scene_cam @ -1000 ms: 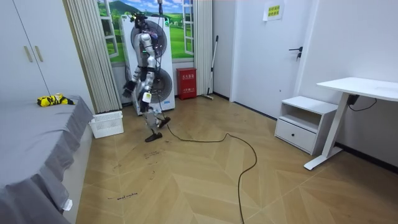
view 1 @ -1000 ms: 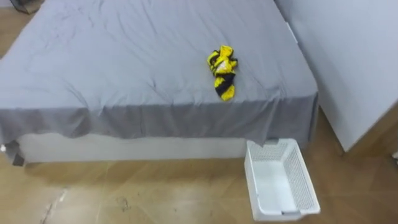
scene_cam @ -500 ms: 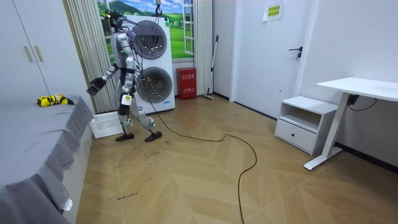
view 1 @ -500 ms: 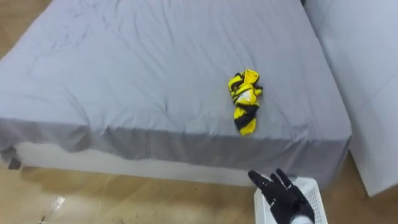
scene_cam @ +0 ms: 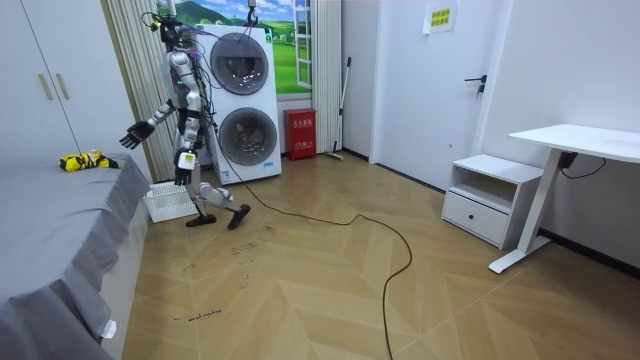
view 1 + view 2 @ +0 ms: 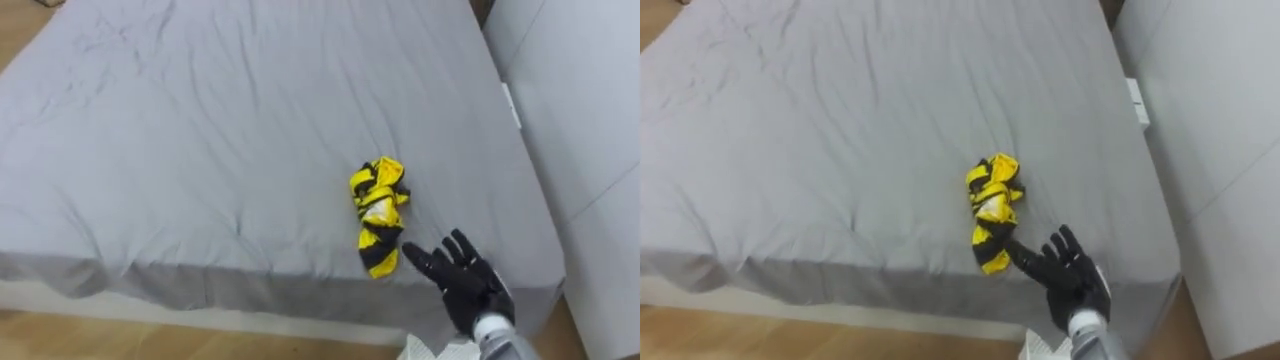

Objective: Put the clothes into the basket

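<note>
Fingers (image 6: pixel 440 262) of right hand (image 6: pixel 467 288) spread straight, gripping nothing, lower right of frame. Hand sits over the bed's near edge, just right of the clothes' lower end; touching or not, cannot tell. White basket (image 5: pixel 168 200) on the floor at the bed's foot, beside the robot's feet in room view. Clothes (image 6: pixel 378 215), a yellow-and-black bundle, lie on the grey bed (image 6: pixel 200 150), right of centre, not in the basket. Left hand (image 5: pixel 181 177) hangs by the robot's side in room view, fingers too small to tell.
</note>
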Controlling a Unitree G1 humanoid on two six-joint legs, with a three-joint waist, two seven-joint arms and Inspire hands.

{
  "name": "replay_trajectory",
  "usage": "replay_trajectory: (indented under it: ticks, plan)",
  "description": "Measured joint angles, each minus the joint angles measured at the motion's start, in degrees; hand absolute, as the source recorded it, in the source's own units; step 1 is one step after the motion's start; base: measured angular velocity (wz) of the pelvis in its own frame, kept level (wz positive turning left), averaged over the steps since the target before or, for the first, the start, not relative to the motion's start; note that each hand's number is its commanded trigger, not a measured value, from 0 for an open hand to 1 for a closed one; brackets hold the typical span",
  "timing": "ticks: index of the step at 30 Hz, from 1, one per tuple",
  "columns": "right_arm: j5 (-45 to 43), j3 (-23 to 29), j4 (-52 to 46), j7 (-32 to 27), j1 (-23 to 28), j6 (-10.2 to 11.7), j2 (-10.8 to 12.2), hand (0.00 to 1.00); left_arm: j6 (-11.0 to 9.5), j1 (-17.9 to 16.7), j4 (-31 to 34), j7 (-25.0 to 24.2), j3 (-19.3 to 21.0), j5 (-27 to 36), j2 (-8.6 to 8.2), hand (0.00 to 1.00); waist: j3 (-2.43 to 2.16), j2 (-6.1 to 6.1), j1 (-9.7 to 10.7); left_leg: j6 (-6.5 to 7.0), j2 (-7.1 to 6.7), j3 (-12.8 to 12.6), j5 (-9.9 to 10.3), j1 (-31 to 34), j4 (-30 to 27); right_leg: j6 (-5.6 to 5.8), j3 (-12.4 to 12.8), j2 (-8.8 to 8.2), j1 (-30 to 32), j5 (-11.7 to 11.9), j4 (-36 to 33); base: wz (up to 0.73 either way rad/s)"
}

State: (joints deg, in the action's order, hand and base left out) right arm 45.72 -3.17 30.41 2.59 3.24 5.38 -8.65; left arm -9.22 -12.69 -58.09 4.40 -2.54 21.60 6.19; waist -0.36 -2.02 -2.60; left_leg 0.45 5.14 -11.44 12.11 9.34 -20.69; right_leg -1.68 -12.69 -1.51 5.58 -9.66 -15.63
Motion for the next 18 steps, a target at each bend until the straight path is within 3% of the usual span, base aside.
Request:
replay_trajectory:
  ticks: [4,6,9,13,18]
  plan:
    - [-0.5,0.1,-0.2,-1.2,-1.2,2.1,-1.3,0.0,-0.2,0.2,-1.6,-0.2,0.2,-0.1,0.4,0.0,0.29,-0.49,-0.7,0.69,-1.48,-0.6,-0.6,-0.9,2.6,0.73,0.3,-1.43,0.4,0.3,-0.2,-0.08]
    - [-1.8,0.1,1.1,-2.2,-3.3,2.1,-2.2,0.0,0.0,2.0,-2.3,-0.5,0.3,-1.8,1.16,0.0,1.11,-1.06,-0.7,1.02,-2.3,0.0,-1.2,-0.3,3.7,1.1,-0.1,-2.19,1.3,0.0,-0.4,0.14]
    - [-5.7,0.4,5.0,-3.4,-8.8,2.1,-3.2,0.0,0.8,5.0,-5.1,-0.5,0.5,-2.6,2.08,0.0,1.55,-1.76,-0.5,1.46,-2.87,0.5,-1.5,2.5,3.5,1.29,-0.4,-2.78,4.0,-0.1,-1.2,0.11]
    - [-8.4,1.1,7.6,-5.6,-16.6,2.1,-5.4,0.0,1.9,8.4,-7.3,-0.5,-0.6,-2.6,2.55,0.0,1.72,-1.99,-0.8,2.15,-3.37,0.6,-2.1,6.2,3.0,1.63,-1.1,-3.56,7.7,0.2,-2.1,0.06]
    - [-9.7,2.3,14.4,-8.7,-25.5,2.1,-5.9,0.0,3.1,10.4,-8.4,-0.9,-1.6,-2.5,2.77,0.0,1.8,-2.07,-1.4,2.63,-3.83,1.2,-2.4,8.1,2.9,1.88,-1.8,-4.23,9.4,0.2,-2.6,0.1]
